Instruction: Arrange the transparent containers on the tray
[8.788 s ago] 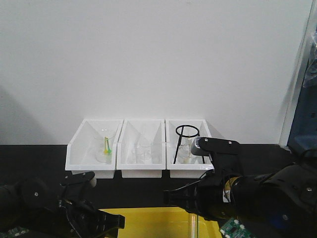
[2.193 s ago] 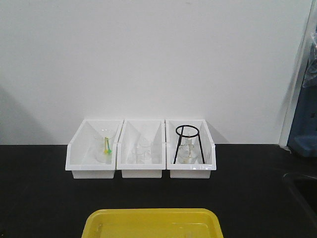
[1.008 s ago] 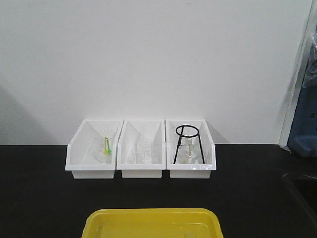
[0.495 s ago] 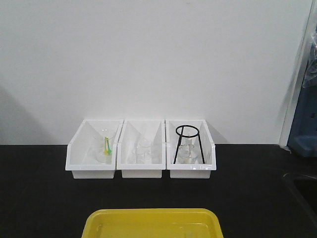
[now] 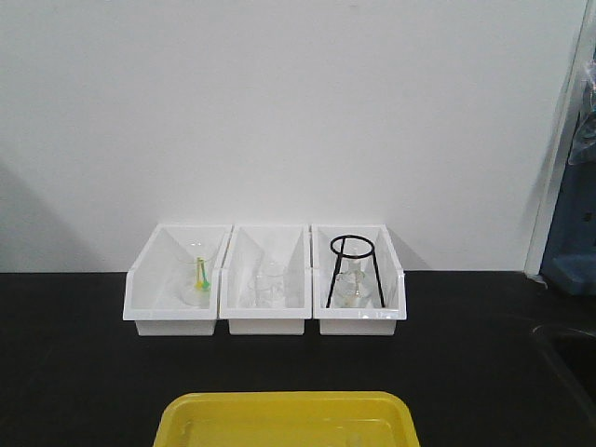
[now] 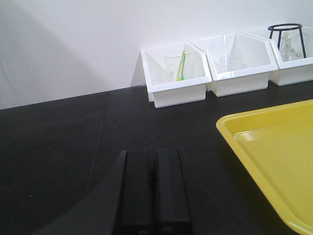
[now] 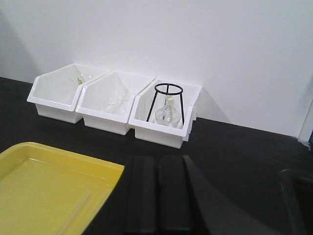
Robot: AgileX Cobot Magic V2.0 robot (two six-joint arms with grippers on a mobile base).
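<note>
The yellow tray point(image 5: 284, 410) lies at the near edge of the black table. One transparent container, a slim clear tube point(image 7: 78, 210), shows faintly lying on the tray's floor in the right wrist view. The left gripper point(image 6: 154, 157) hovers over bare table to the left of the tray point(image 6: 274, 147), shut with nothing between its fingers. On the other side of the tray point(image 7: 54, 186), the right gripper point(image 7: 157, 164) is likewise shut and holds nothing. Neither arm shows in the front view.
Three white bins point(image 5: 265, 321) stand in a row against the back wall. The left one holds a beaker with a green stick point(image 6: 179, 66), the middle one clear glassware point(image 5: 265, 287), the right one a black ring stand over a flask point(image 7: 167, 105).
Both arms, which reached over the tray 8.8 s ago, have pulled back out of the front view. Nothing on the table has moved in the last two seconds.
</note>
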